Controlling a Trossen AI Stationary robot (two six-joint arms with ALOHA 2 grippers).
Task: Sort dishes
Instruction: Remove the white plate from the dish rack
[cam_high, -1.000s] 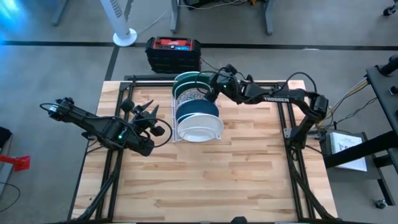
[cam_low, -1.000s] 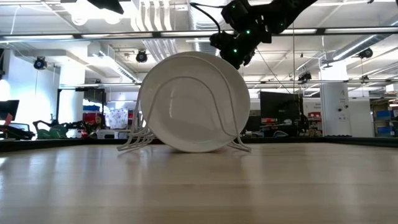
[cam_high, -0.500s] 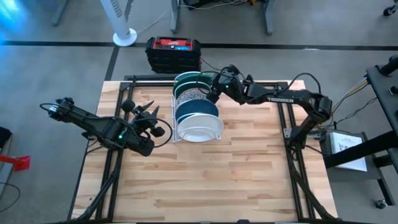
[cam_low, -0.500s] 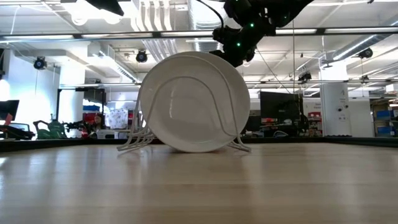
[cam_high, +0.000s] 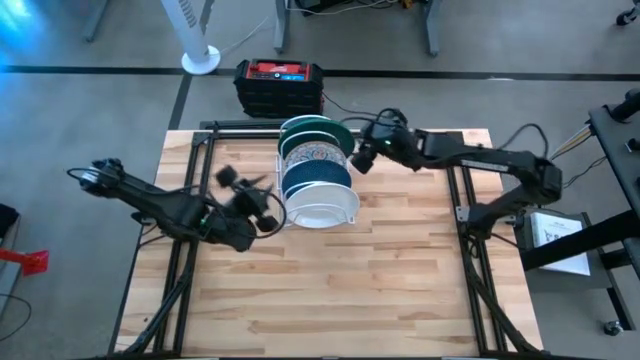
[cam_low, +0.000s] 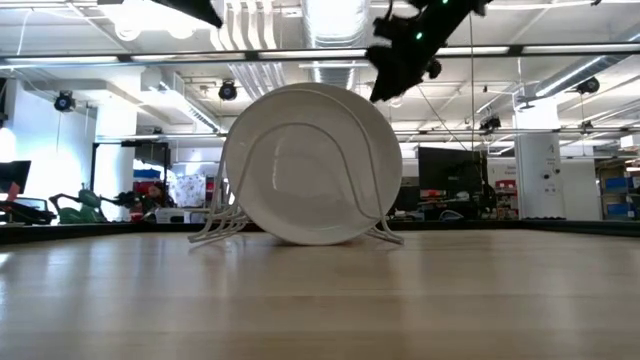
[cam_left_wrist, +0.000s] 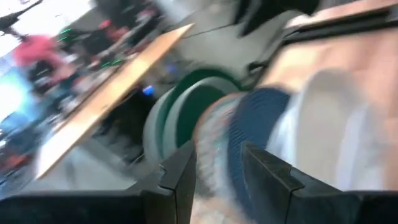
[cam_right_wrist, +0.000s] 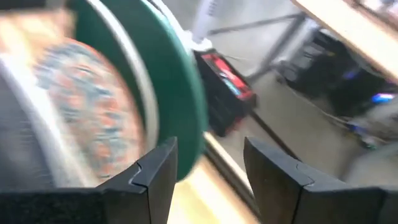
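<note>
1. All four dishes stand on edge in the white wire rack (cam_high: 283, 192) near the back of the counter (cam_high: 380, 290): green dish (cam_high: 318, 126) at the far end, then the floral dish (cam_high: 308, 153), the blue speckled dish (cam_high: 318, 179), and the plain white dish (cam_high: 322, 209) nearest the front.
2. Right hand (cam_high: 362, 159) hangs just beside the green dish's rim on the right side of the rack. Its fingers are spread with nothing between them, and the wrist view shows that rim sitting right by the gap.
3. Left hand (cam_high: 262, 208) is close to the rack's left side, pointed at the dishes. Fingers are partly apart, nothing in them.
4. Orientation: each dish is upright, faces pointing front-to-back along the rack, wide face toward the low camera. The row's long axis runs back to front.
5. Risk, my guess: both hands are crowding the rack from opposite sides. A bump on a rim could tip a dish into its neighbour or shove the light rack across the counter.
</note>
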